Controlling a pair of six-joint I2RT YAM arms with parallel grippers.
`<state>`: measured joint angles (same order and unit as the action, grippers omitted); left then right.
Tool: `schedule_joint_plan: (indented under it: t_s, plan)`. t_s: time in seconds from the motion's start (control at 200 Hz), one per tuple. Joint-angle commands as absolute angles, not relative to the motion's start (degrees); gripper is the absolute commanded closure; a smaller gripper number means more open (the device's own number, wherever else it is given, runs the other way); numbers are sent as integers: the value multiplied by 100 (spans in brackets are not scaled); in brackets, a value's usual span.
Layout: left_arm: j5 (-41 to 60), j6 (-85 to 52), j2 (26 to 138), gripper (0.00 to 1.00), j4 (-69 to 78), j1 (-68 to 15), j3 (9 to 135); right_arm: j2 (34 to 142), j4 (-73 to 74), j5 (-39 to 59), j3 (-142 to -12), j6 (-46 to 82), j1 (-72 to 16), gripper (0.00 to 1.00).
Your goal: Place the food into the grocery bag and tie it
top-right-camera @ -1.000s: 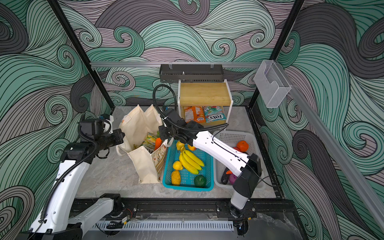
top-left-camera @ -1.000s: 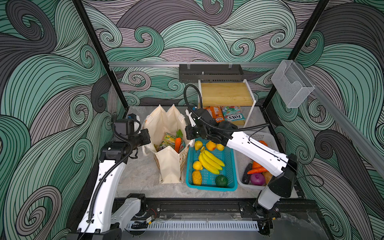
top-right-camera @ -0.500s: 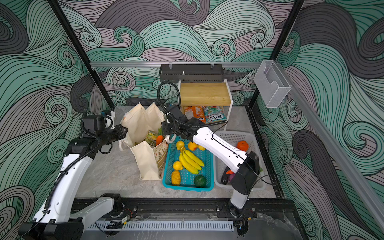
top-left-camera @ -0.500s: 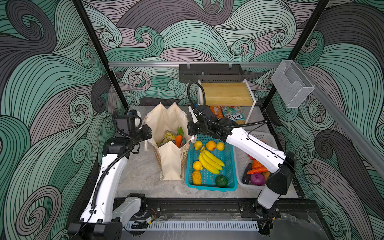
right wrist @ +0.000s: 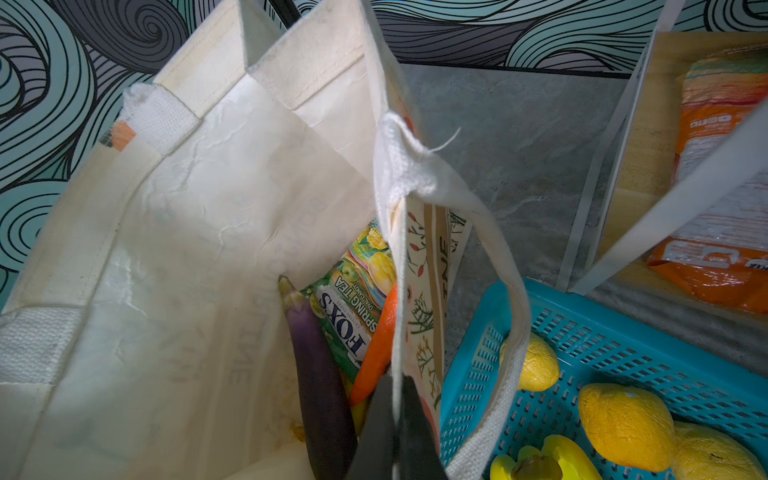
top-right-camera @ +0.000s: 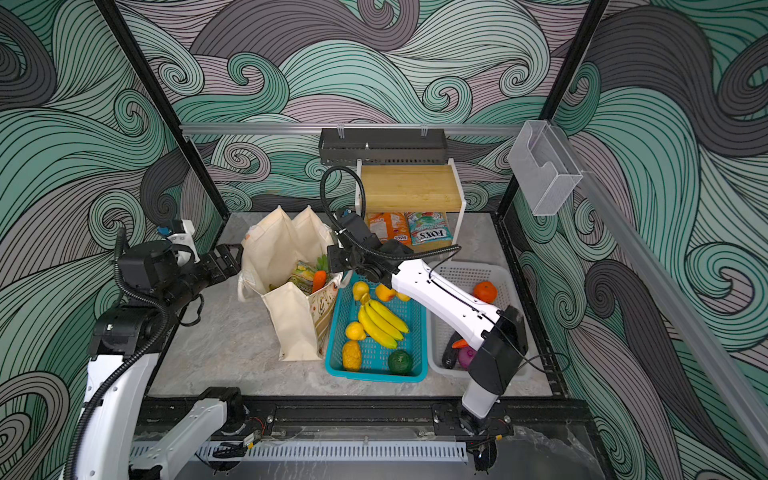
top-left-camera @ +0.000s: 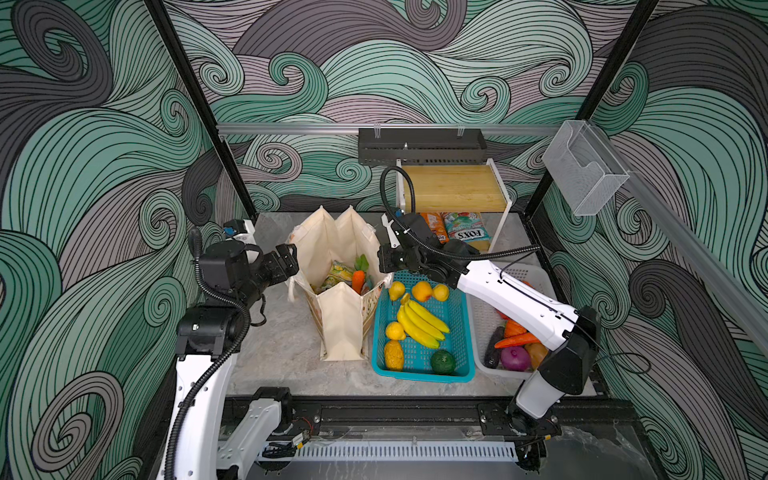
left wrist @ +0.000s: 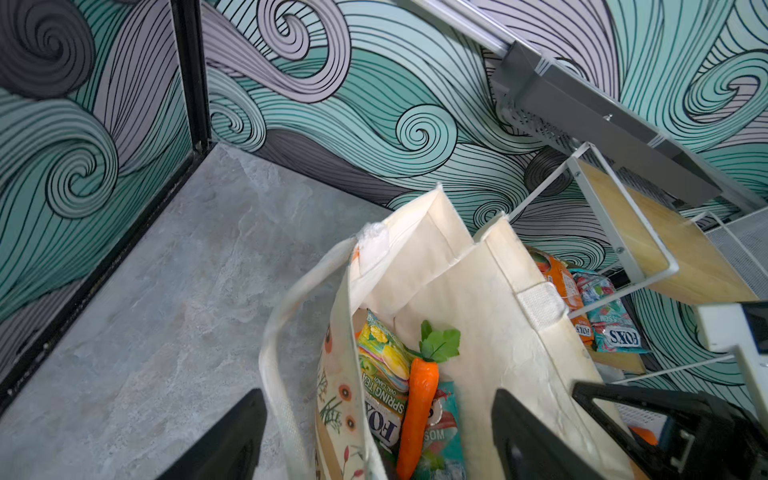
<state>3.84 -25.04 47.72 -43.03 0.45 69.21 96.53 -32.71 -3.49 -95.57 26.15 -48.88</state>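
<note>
The grocery bag stands open on the table left of the baskets. Inside it lie a carrot, a green FOX'S packet, a teal packet and a purple eggplant. My left gripper is open at the bag's left side. Its fingers straddle the left wall and the strap handle without gripping them. My right gripper is shut on the bag's right rim. Bananas and other fruit lie outside the bag.
A teal basket of fruit touches the bag's right side. A white basket of vegetables sits further right, under my right arm. At the back stands a wooden-topped shelf with FOX'S packets under it.
My left gripper, shut at the bag's left rim a second ago, has opened and let go. My right gripper keeps its hold on the right rim and has shifted slightly toward the back.
</note>
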Motion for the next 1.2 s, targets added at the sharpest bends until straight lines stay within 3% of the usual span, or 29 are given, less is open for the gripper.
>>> schedule_joint_plan:
  t_s: [0.0,0.215,0.495,0.715,0.961,1.196]
  plan:
    - [697,-3068,4702,13,-4256,358,6570,9519,-3253,-192,-9396,2698,-4887,100]
    - [1353,-3535,4427,21,-4186,1169,6460,9466,-3226,-159,-9266,2659,-4878,100]
    - [2619,-4307,4378,35,-3290,2107,5280,9442,-3196,-13,-9305,2620,-4861,100]
    - [2536,-4441,4114,37,-2615,2135,4541,9430,-3111,52,-9202,2627,-4860,100]
    - [3514,-5097,4766,43,-1473,2127,3960,9447,-3083,53,-9221,2610,-4852,100]
    - [3644,-5146,5278,43,-1323,2117,3810,9505,-3089,19,-9246,2575,-4841,100]
